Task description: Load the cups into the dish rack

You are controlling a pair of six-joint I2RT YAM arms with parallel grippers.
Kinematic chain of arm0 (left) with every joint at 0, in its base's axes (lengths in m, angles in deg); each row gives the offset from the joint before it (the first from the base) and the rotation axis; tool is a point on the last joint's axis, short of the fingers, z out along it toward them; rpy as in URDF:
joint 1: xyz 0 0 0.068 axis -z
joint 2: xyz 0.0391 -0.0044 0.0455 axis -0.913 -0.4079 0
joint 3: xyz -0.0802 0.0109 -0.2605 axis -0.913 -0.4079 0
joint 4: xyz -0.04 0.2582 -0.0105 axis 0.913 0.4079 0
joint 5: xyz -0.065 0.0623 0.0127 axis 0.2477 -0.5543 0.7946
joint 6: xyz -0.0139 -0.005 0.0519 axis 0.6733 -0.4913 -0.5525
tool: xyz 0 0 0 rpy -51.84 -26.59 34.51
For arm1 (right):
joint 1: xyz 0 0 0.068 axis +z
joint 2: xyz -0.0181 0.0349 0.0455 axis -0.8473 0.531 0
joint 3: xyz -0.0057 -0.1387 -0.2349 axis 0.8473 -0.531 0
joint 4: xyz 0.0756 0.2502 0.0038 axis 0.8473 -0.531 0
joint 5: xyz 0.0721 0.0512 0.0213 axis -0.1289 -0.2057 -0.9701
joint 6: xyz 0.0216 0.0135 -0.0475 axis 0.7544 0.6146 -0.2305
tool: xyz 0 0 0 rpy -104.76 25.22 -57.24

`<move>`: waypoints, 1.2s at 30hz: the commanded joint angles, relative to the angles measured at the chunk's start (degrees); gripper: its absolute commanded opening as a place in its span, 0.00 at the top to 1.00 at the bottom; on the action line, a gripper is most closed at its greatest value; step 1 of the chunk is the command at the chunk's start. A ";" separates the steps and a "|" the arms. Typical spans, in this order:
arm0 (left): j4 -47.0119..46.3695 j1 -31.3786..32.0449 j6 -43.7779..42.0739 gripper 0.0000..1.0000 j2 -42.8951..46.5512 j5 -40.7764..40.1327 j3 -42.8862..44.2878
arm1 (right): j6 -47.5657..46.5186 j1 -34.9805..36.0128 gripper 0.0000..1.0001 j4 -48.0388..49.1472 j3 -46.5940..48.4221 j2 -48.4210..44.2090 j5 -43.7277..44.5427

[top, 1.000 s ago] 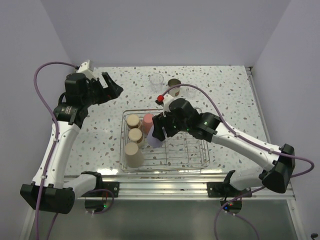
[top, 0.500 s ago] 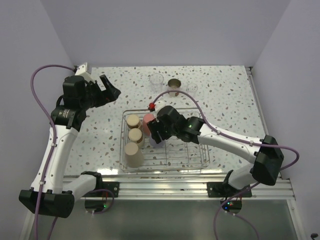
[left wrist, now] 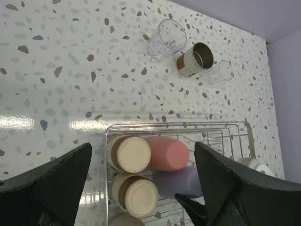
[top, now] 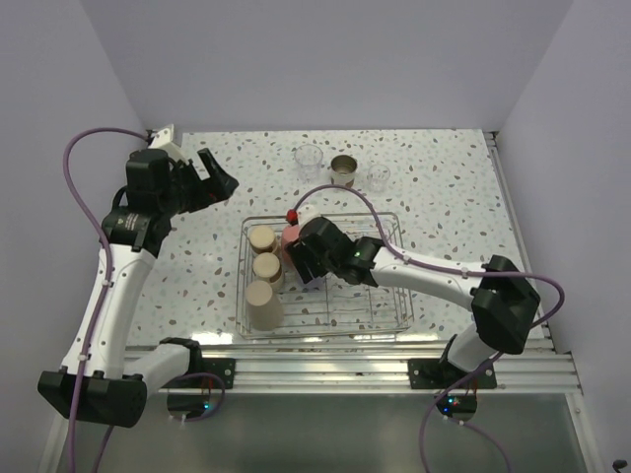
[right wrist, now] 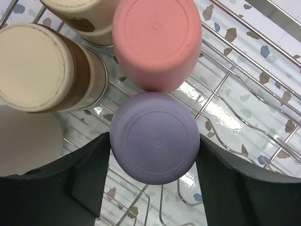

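Within dish rack (top: 394, 296), gripping lavender cup (right wrist: 155, 141) base-up between right fingers (right wrist: 89, 179) for drainage, with left fingers (left wrist: 51, 188) spread empty.

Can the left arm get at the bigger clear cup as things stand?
Probably yes. The left gripper hangs open, with only bare table between it and the clear cup. The brown cup beside that may crowd one finger. The right gripper is off in the rack, shut on the lavender cup.
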 commanded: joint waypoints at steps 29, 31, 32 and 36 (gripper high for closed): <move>-2.43 -0.20 -3.12 0.07 -1.90 -0.82 0.41 | -0.77 1.66 0.02 0.46 1.25 -1.33 1.06; -2.34 -0.20 -3.12 0.07 -1.90 -0.82 0.32 | -0.94 1.66 0.02 -0.33 2.13 -2.21 1.23; -2.34 -0.20 -3.12 0.07 -1.90 -0.82 0.41 | -1.03 1.66 0.02 -0.68 2.48 -2.73 1.32; -2.52 -0.20 -3.39 0.07 -1.72 -1.17 0.59 | -2.95 1.66 0.02 -1.64 3.45 -6.86 3.08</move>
